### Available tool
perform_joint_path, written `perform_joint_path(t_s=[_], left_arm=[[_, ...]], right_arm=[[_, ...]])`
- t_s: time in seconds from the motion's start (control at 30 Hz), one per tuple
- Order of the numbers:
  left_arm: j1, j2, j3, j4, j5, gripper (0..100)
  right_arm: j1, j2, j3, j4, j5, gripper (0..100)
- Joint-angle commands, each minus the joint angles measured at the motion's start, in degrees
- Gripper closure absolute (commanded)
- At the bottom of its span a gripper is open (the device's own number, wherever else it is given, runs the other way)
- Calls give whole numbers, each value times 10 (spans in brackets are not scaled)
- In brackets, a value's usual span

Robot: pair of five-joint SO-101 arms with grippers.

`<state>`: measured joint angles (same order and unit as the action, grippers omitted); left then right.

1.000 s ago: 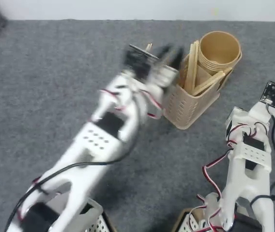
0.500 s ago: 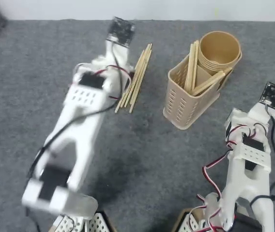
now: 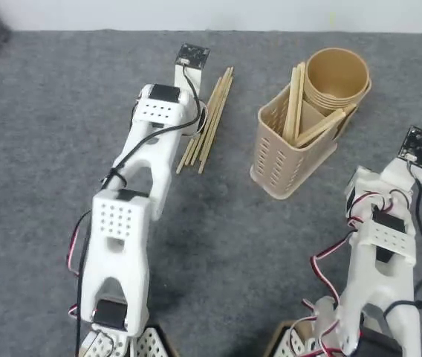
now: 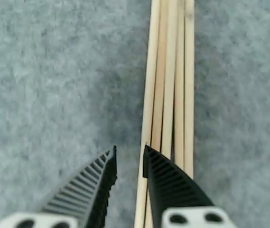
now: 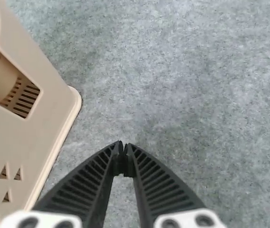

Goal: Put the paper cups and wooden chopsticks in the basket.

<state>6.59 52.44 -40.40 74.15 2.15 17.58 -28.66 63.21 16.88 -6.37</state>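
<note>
Left gripper (image 4: 129, 152), jaws slightly parted and empty, has swung from the basket (image 3: 281, 167) back over loose chopsticks (image 4: 170, 71) near the table's (image 3: 47, 149) far edge; another pickup looks due. Paper cups (image 3: 336, 74) sit in the basket

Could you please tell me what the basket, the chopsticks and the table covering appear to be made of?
Basket: probably moulded plastic, matte beige, with regular vent slots.
Chopsticks: pale bare wood or bamboo, faint grain.
Table covering: grey felt-like carpet, fuzzy fibres.
</note>
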Motion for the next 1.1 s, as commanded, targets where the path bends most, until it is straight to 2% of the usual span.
perform_joint_path(t_s=[0.0, 0.23, 0.47, 0.87, 1.07], left_arm=[[6, 78, -195, 52, 7, 906], [7, 219, -407, 117, 6, 904], [20, 270, -532, 200, 6, 811], [27, 276, -558, 203, 7, 813], [23, 271, -490, 168, 6, 831]], right_arm=[[-5, -8, -5, -11, 7, 987], [-5, -9, -5, -11, 7, 987], [-5, -9, -5, -10, 7, 987], [-5, -9, -5, -10, 7, 987], [-6, -9, -5, -9, 7, 987]])
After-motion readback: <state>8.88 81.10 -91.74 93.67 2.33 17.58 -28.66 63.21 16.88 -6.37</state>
